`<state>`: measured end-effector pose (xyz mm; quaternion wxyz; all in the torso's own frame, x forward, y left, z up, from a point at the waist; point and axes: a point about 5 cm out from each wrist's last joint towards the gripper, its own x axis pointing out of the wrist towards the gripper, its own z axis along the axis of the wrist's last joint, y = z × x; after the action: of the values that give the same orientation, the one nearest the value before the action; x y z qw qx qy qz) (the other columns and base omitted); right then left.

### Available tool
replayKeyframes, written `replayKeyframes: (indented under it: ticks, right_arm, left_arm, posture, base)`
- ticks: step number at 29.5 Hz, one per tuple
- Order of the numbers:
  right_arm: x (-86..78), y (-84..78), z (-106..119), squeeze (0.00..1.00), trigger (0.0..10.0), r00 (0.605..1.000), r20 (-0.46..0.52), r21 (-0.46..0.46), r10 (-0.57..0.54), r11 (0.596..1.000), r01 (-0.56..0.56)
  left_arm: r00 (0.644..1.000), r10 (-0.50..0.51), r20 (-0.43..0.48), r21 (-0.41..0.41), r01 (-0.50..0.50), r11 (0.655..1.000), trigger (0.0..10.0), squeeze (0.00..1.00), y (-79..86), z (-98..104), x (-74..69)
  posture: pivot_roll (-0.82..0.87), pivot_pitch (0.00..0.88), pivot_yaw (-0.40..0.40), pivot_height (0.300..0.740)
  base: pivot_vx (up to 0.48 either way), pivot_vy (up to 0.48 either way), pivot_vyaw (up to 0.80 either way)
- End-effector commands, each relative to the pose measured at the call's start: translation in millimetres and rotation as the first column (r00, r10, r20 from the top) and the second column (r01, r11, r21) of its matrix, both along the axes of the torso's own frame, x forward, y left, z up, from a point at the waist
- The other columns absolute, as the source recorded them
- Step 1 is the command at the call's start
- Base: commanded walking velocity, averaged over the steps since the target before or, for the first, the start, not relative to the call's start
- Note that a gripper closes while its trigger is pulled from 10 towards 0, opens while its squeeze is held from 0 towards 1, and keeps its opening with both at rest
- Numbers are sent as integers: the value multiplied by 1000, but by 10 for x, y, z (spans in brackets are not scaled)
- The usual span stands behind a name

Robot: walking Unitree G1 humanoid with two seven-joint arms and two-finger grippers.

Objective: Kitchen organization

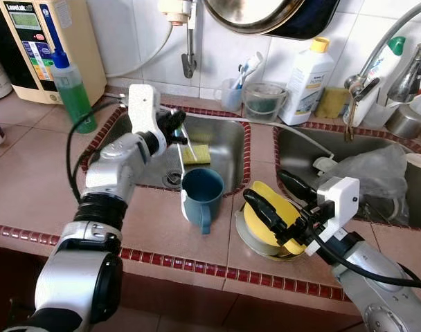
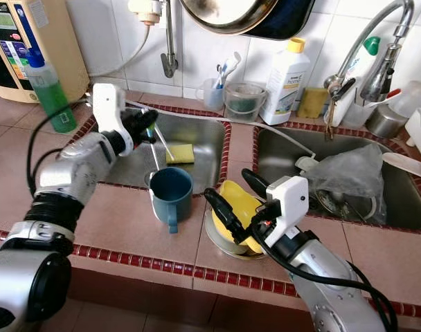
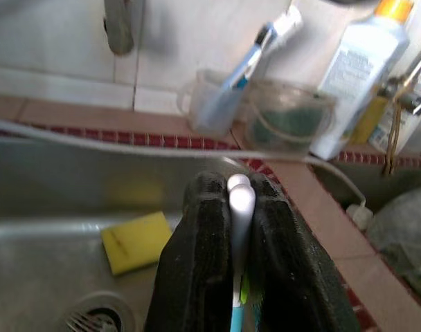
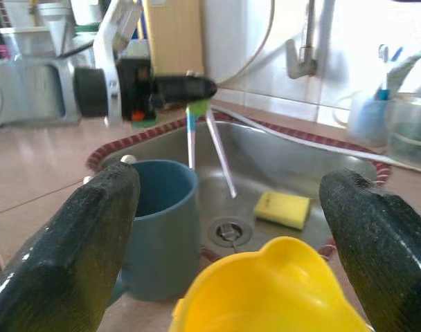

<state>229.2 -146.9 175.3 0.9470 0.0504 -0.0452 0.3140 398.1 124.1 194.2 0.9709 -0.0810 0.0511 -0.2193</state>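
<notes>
Toothbrushes (image 4: 191, 138), two slim ones it seems, hang pinched in the left end effector (image 1: 174, 126) over the sink behind the blue mug (image 1: 201, 198), in the middle of the left eye frame. The fingers are pressed together on the handles, which show white between the pads in the left wrist view (image 3: 240, 200). One brush points nearly straight down behind the mug; the other splays out at an angle over the sink (image 1: 228, 131).

The mug stands on the tiled table (image 1: 30, 187) right at the sink's front rim, handle toward the camera. Just to its right, the right end effector (image 2: 233, 199) has its fingers spread wide on either side of a yellow cup (image 2: 239, 204) lying in a bowl (image 1: 246, 238), not closed on it.

Risks, as I judge them: the brushes may miss the mug and fall into the basin by the yellow sponge (image 1: 196, 153) and drain if released now. A brush catching the rim could also tip the mug into the sink, since it sits so near the edge.

Room is tight: the basin drops away behind the mug, the right arm crowds it from the lower right, and the table's front edge is close below. Open tile lies to the left.
</notes>
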Motion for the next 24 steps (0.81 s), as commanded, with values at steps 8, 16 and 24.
replayKeyframes:
  ticks: [8,16,24]
  right_arm:
    - [-59,-66,68,0,10000,999,14,-6,-36,999,36]
    - [-127,-107,64,0,10000,998,-9,22,-69,997,69]
    - [-250,-232,95,0,10000,991,-32,68,-129,989,131]
  left_arm:
    - [1000,-13,2,71,13,997,10000,0,-50,-106,19]
    - [999,-46,6,96,45,994,10000,0,-8,-147,29]
    - [998,-63,11,125,61,990,10000,0,33,-158,42]
  posture:
    - [-68,0,14,740]
    - [-80,0,20,740]
    - [-107,0,42,740]
  base:
    - [0,0,0]
    - [0,0,0]
    - [0,0,0]
